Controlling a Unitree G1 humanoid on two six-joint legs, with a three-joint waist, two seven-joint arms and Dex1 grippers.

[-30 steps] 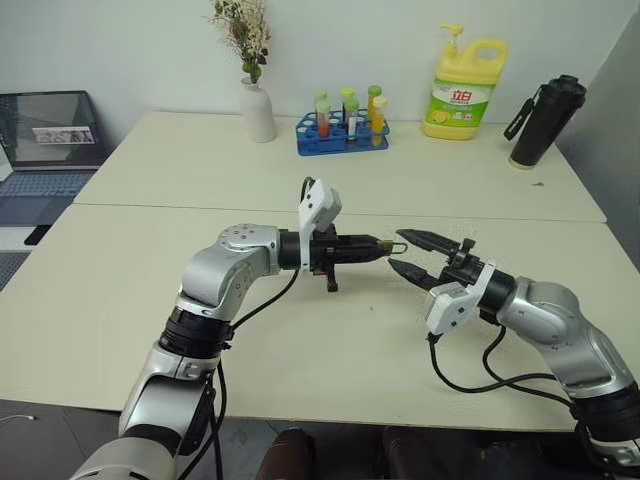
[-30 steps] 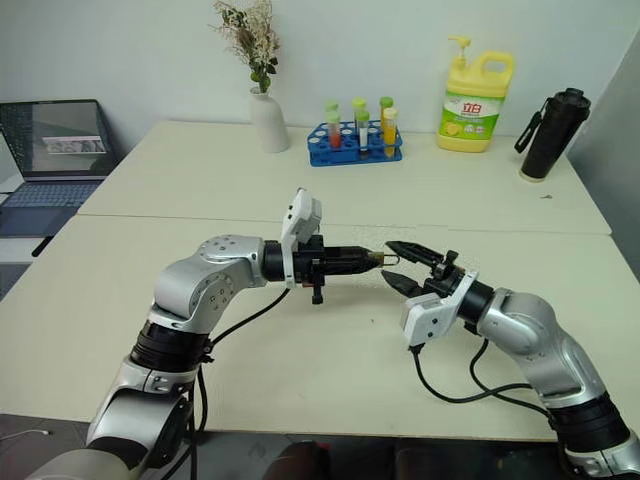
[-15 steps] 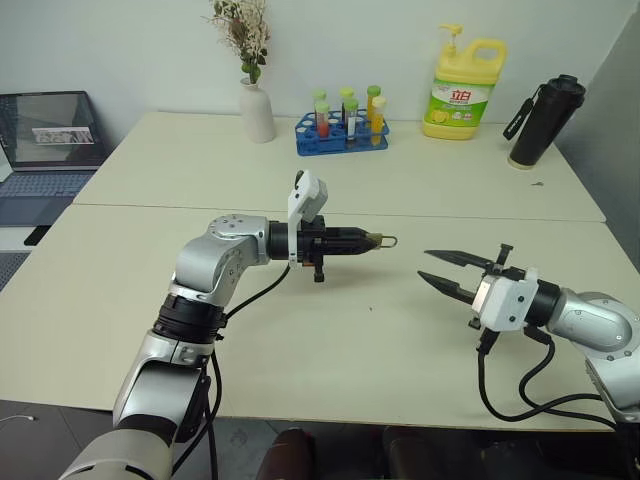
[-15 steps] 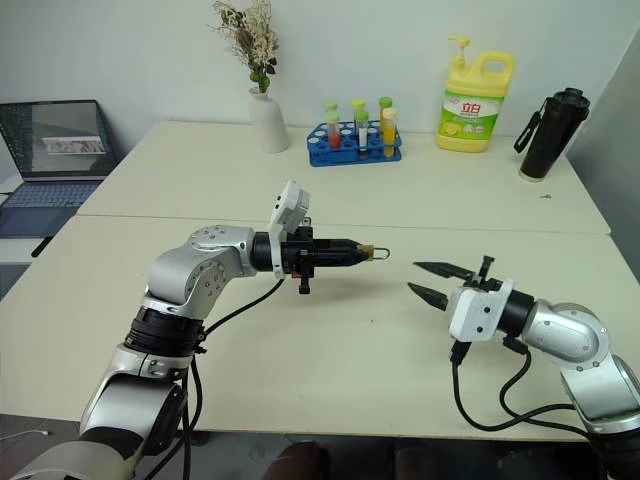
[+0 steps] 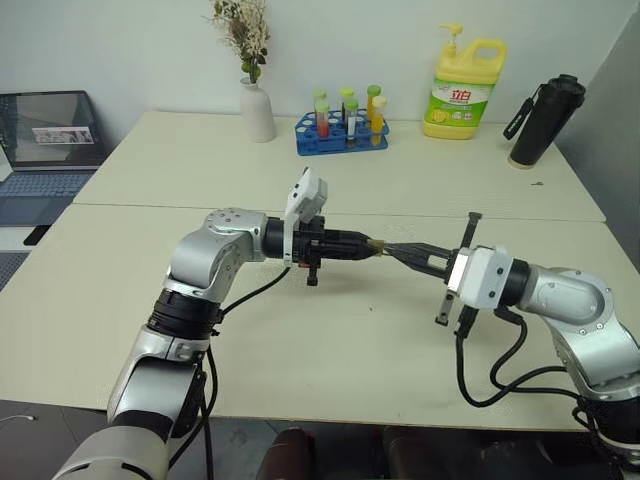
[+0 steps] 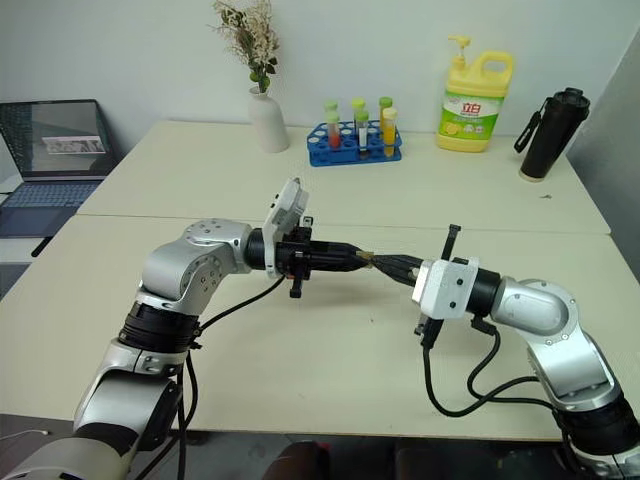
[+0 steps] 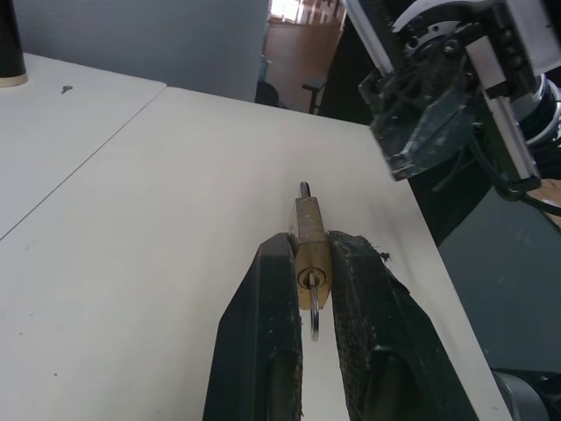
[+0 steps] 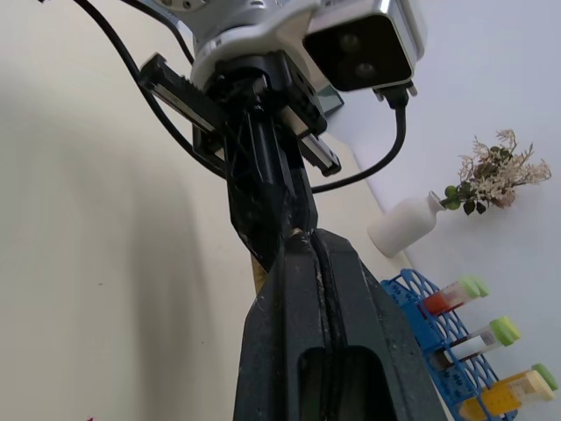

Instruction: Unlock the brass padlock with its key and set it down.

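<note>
My left gripper (image 5: 372, 246) points to the right above the table (image 5: 300, 350), shut on the brass padlock (image 7: 309, 237). The lock's body sits between the two black fingers (image 7: 263, 333), keyhole facing the wrist. The key (image 7: 314, 323) hangs as a thin silvery piece from the keyhole. The shackle (image 7: 304, 188) sticks out past the fingertips. My right gripper (image 5: 392, 250) comes in from the right, level and rolled on its side. Its fingers (image 8: 307, 298) are shut, with the tips closed over the shackle end of the padlock (image 5: 377, 245); the shackle is hidden under them in the head views.
At the back of the far table stand a white vase (image 5: 257, 108) of dried flowers, a blue test-tube rack (image 5: 343, 130), a yellow detergent bottle (image 5: 462, 90) and a black bottle (image 5: 545, 118). A laptop (image 5: 45, 130) sits at far left.
My right gripper, open and off to the right half a second ago, has swung back to the padlock, rolled over and shut at its shackle end. The left gripper kept holding the padlock.
</note>
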